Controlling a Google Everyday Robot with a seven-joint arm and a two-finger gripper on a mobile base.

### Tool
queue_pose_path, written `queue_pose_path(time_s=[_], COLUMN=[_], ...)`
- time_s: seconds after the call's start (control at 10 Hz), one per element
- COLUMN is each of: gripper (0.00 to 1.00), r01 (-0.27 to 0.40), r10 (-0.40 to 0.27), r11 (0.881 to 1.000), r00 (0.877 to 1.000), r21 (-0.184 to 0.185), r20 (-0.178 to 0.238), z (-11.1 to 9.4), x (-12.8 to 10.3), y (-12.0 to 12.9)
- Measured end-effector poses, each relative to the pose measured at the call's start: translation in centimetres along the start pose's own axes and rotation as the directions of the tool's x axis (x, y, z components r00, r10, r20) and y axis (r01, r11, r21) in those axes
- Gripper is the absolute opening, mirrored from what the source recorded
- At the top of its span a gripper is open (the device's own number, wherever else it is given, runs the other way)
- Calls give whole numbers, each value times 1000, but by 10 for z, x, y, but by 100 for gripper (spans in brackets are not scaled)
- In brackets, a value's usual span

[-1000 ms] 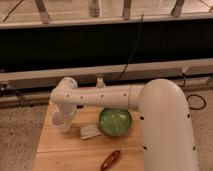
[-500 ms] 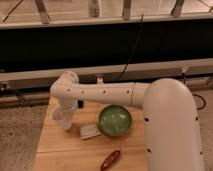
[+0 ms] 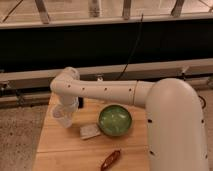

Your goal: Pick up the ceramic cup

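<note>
The ceramic cup (image 3: 62, 117) is small and whitish and sits at the left of the wooden table (image 3: 65, 150), slightly tilted and just above the surface. My gripper (image 3: 65, 111) hangs down from the white wrist (image 3: 66, 86) straight onto the cup and is shut on it. The white arm reaches in from the right, above the table's back edge. The cup's far side is hidden behind the gripper.
A wide green bowl (image 3: 115, 120) stands right of the cup. A flat white packet (image 3: 90, 131) lies between them, nearer the front. A reddish-brown object (image 3: 110, 160) lies at the front edge. The table's left edge is close to the cup.
The wrist and elbow have risen a little, and the cup has moved up slightly with the gripper. The bowl, packet and reddish object have not moved.
</note>
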Motion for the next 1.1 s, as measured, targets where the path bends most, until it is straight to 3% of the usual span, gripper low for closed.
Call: queue_pose_path(time_s=[0.3,1.1], gripper=[0,0], r01=[3,8], r10=[-3,-8], r11=[1000,1000], r00=[1000,1000], r21=[-2,-3], r20=[-3,-10], z=[-2,-37], x=[3,13], y=[2,3])
